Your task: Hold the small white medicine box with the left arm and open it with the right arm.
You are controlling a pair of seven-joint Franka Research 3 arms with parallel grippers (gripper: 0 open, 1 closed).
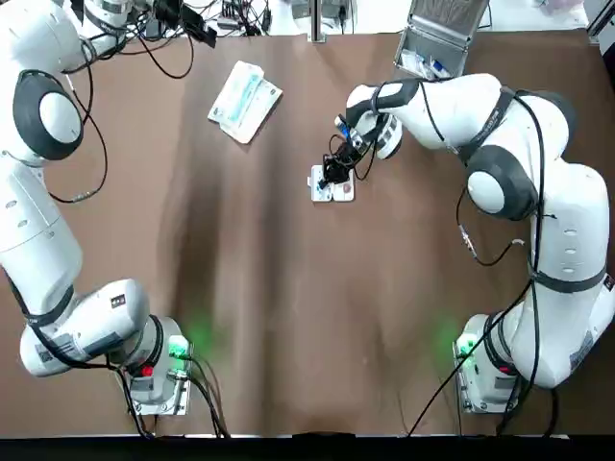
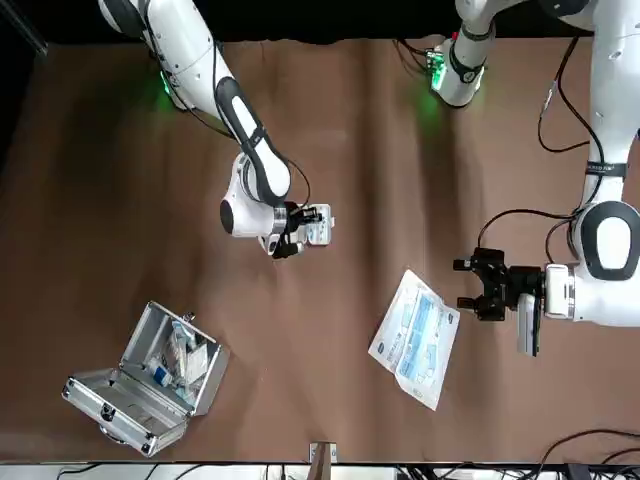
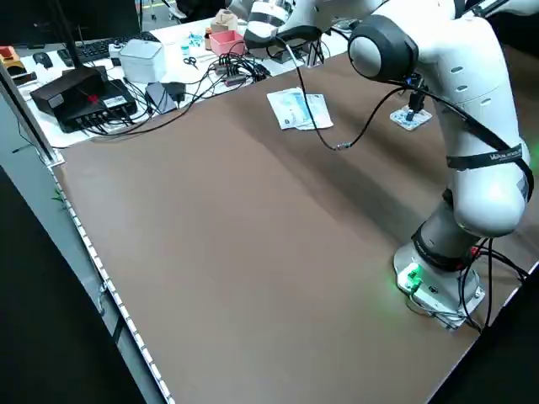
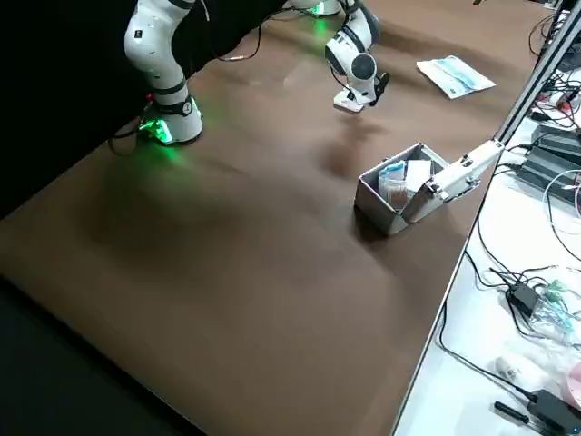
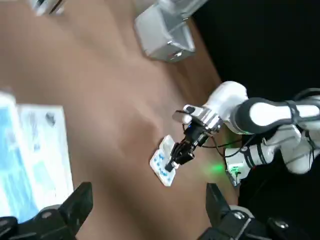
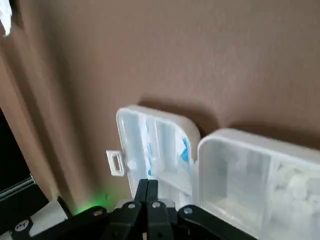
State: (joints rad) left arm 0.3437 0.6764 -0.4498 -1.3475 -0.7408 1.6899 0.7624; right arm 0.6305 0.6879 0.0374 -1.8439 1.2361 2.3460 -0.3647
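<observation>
Top view: brown counter (image 1: 288,307) w/ two arms. Open metal case (image 1: 437,43) at far right edge; blue-white packet (image 1: 244,100) far side, left of centre. Left pincer (image 2: 470,283) hangs just beside packet, fingers spread, holding nothing. Right pincer (image 1: 334,171) at mid-counter, fingers pressed together, tips over small white medicine box (image 1: 332,187); contact unclear. Box lies on counter, lid flipped open, compartments up.

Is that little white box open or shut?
Open: white box lies spread in two halves, compartments showing, under right gripper; left gripper far off.
</observation>
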